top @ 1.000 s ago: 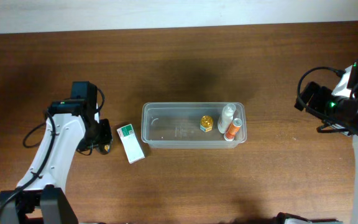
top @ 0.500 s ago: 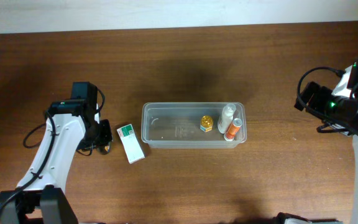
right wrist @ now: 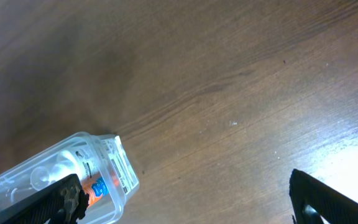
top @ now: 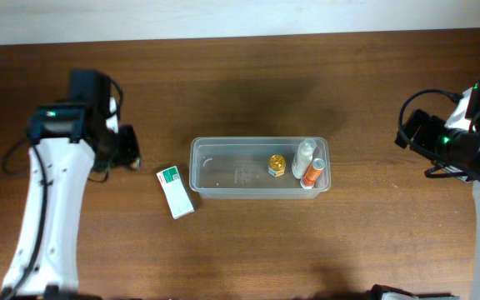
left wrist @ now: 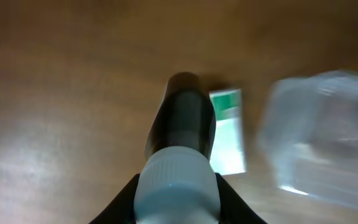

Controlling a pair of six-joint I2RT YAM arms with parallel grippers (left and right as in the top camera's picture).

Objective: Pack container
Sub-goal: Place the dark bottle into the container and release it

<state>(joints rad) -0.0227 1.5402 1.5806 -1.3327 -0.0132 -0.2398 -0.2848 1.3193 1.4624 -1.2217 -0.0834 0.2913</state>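
Two arms, one at each side edge of desk (top: 248, 83). Clear container (top: 193, 167) mid-desk, three small bottles (top: 303, 158) at its right end. White-green box (top: 176, 191) just beside its left end. Left gripper (left wrist: 178, 194) clamped on dark bottle (left wrist: 185, 118), pale cap. Right gripper (right wrist: 194, 202) fingers spread wide.

you have the container (top: 259, 167) as landmark. in its right end sit a jar (top: 277, 166), a bottle (top: 304, 155) and a tube (top: 311, 173), jar leftmost. the box (top: 175, 191) lies just beside its left end. farther left, the left gripper (left wrist: 178, 200) holds a capped bottle (left wrist: 183, 134).
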